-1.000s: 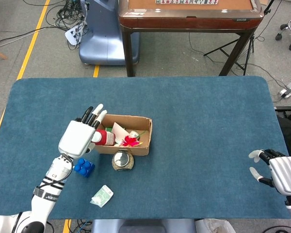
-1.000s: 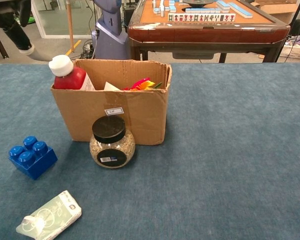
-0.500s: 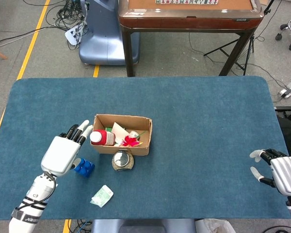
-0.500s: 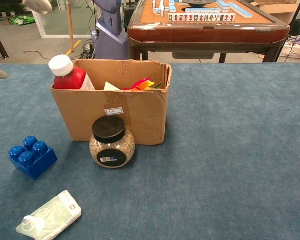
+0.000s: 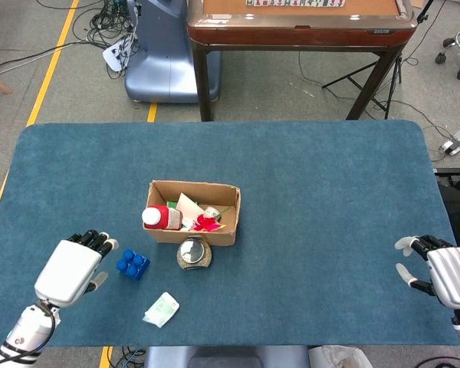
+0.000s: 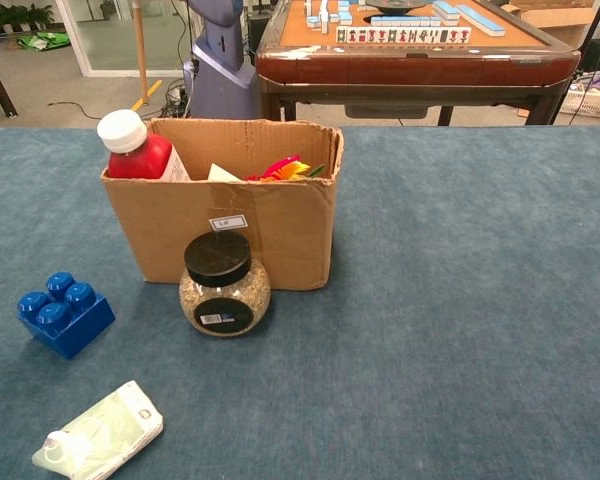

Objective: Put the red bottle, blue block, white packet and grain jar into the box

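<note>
The red bottle (image 5: 160, 218) (image 6: 137, 146) with a white cap stands in the left end of the cardboard box (image 5: 209, 234) (image 6: 250, 228). In front of the box sits the grain jar (image 5: 193, 254) (image 6: 224, 287) with a black lid. The blue block (image 5: 132, 264) (image 6: 64, 314) lies left of the jar, and the white packet (image 5: 162, 309) (image 6: 98, 437) nearer the front edge. My left hand (image 5: 69, 267) hovers left of the block, empty, fingers apart. Far to the right my right hand (image 5: 438, 274) is open and holds nothing. Neither hand shows in the chest view.
The box also holds red, yellow and white items (image 6: 285, 168). A blue cloth covers the table (image 5: 330, 199). Beyond its far edge stands a wooden mahjong table (image 5: 299, 23) and a blue machine base (image 5: 165, 61).
My left hand has drawn back from the red bottle in the box, moving left and toward the front edge, past the blue block. The right hand has stayed put.
</note>
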You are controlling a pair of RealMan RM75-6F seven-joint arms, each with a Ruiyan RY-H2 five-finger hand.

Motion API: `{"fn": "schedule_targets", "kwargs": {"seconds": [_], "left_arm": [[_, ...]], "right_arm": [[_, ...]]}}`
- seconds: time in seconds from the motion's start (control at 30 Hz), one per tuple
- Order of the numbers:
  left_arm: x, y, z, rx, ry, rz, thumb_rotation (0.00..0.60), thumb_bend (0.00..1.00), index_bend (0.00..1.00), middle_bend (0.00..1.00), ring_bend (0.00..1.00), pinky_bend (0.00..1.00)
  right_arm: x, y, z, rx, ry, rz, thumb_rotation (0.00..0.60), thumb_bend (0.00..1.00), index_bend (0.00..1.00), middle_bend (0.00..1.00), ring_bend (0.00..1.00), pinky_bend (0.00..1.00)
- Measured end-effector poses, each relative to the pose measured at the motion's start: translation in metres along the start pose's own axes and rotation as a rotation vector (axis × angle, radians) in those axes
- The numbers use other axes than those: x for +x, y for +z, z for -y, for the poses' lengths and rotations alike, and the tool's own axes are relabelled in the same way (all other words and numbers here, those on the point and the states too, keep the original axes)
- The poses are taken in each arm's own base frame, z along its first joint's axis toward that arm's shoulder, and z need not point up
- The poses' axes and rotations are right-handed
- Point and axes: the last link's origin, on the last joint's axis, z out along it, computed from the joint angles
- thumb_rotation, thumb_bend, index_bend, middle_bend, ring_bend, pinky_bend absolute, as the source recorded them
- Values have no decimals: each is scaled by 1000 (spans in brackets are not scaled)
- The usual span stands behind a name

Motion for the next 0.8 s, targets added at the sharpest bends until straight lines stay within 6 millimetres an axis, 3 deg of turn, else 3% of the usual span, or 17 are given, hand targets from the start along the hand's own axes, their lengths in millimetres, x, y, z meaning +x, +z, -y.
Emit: {"fn": "schedule_targets", "kwargs": {"seconds": [0.33, 0.6, 0.8], "left_arm": [[-26, -19, 10, -34, -18, 154, 600, 135, 321, 372, 356, 552], [-60, -8, 15, -18, -71, 266, 600, 135, 203, 261, 291, 506], [-81, 5, 13, -14, -98, 324, 600, 135, 183, 209, 226, 450]], "right_arm": [[3, -1, 1, 1, -3, -11, 600, 287, 451, 530, 426, 578], [4, -4, 4, 12, -3, -13, 600, 287, 451, 529, 426, 578], [10, -8, 7, 25, -1, -31, 600, 287, 451, 530, 426, 578]]}}
